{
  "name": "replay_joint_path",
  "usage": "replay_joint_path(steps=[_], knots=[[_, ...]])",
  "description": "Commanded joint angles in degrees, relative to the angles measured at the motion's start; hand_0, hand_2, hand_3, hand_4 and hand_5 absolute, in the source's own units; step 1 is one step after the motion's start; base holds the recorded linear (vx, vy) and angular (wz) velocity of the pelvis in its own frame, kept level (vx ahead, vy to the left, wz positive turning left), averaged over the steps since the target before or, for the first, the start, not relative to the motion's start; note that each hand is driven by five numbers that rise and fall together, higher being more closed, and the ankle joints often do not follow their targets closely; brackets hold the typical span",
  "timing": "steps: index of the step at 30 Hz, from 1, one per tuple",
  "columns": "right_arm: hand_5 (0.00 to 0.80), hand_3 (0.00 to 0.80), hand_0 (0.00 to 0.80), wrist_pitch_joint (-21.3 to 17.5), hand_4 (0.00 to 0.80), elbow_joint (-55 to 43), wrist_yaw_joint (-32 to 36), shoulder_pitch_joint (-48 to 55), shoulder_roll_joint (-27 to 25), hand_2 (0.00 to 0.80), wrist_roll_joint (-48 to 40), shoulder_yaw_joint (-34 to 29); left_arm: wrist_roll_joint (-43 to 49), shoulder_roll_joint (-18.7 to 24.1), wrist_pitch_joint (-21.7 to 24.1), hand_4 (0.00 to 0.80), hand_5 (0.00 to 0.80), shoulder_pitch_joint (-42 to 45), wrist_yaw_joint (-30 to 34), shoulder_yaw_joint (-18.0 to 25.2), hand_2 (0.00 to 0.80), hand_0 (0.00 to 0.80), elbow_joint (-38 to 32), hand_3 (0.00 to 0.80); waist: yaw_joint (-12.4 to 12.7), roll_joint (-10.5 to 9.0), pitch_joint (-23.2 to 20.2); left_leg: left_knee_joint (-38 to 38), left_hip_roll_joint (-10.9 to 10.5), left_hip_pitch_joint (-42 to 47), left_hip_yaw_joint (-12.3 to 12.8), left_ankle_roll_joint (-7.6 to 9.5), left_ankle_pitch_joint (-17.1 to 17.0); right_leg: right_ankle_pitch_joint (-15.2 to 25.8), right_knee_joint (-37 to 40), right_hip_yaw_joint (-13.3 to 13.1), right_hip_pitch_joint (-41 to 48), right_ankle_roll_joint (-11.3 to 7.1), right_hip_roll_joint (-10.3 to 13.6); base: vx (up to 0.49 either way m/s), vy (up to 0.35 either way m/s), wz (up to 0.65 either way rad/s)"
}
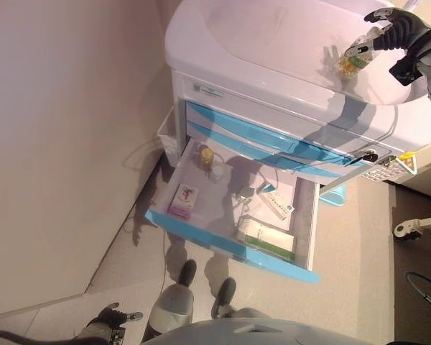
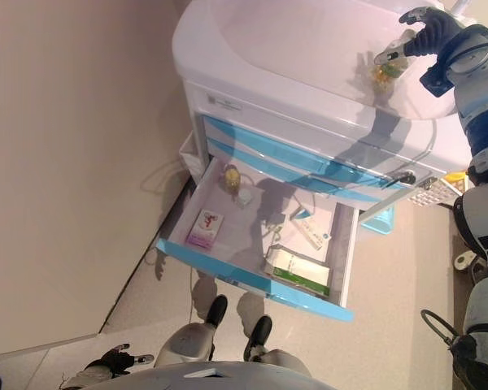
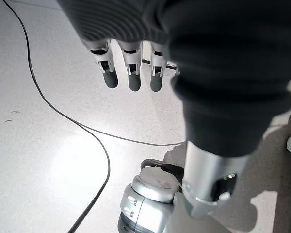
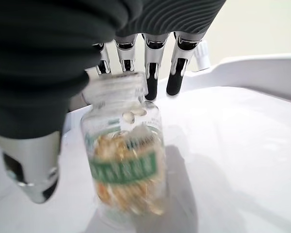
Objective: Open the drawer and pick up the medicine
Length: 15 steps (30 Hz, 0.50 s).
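fingers [image 4: 151, 80] of the right hand [image 1: 388, 36] hang straight just behind a clear medicine bottle [image 4: 126, 160] of yellow capsules, thumb off to one side, nothing curled round it; whether they touch the bottle is hard to tell. eye views: the bottle [image 1: 347, 65] stands on the white cart's top surface [image 1: 273, 43], its label too small to read. the blue-fronted drawer [image 1: 230, 248] is pulled open, with boxes [image 1: 184, 200] and a small jar [image 1: 206, 157] inside. left wrist view: left hand [image 3: 131, 68], fingers straight, empty, above the floor [image 3: 48, 160].
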State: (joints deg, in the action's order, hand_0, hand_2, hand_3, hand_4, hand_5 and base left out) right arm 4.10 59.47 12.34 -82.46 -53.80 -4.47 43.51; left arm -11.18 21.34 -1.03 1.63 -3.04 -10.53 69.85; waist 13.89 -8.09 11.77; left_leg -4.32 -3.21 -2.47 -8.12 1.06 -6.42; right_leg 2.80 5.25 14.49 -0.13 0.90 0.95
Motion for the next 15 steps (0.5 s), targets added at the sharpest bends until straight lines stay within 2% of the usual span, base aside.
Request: replay_joint_path(steps=[1,9,15], knots=[[0.000,0.000,0.000,-0.44,0.000,-0.72,-2.42,-5.50,-4.01,0.000,-0.90,3.24,0.30,1.95,0.76,0.000,0.000,0.97,0.11,-2.75,0.000,0.000,0.79,0.000,-0.01,-0.33,-1.33,0.16,-0.05,1.56,2.06,-1.02,4.62,-2.61,-3.71,-0.41,2.13,-2.13,0.80,-0.008,0.008,-0.03],[0.000,0.000,0.000,-0.92,0.000,-0.46,-2.86,-6.13,-4.65,0.000,-1.72,3.49,0.50,1.59,0.69,0.000,0.000,1.09,0.19,-2.73,0.000,0.000,1.00,0.000,-0.45,0.01,-2.11,0.03,0.00,1.97,2.47,-1.09,4.63,-2.76,-3.73,-0.61,2.40,-2.09,0.84,0.000,0.002,-0.01],[0.000,0.000,0.000,-3.09,0.000,-1.87,-6.40,-6.88,-4.94,0.000,-9.80,1.94,1.12,1.26,1.02,0.000,0.000,1.55,0.33,-2.85,0.000,0.000,1.73,0.000,-1.05,0.44,-3.18,-0.20,0.06,2.55,2.86,-1.20,4.76,-2.87,-3.52,-0.76,2.83,-2.14,0.90,0.005,0.000,-0.03]])
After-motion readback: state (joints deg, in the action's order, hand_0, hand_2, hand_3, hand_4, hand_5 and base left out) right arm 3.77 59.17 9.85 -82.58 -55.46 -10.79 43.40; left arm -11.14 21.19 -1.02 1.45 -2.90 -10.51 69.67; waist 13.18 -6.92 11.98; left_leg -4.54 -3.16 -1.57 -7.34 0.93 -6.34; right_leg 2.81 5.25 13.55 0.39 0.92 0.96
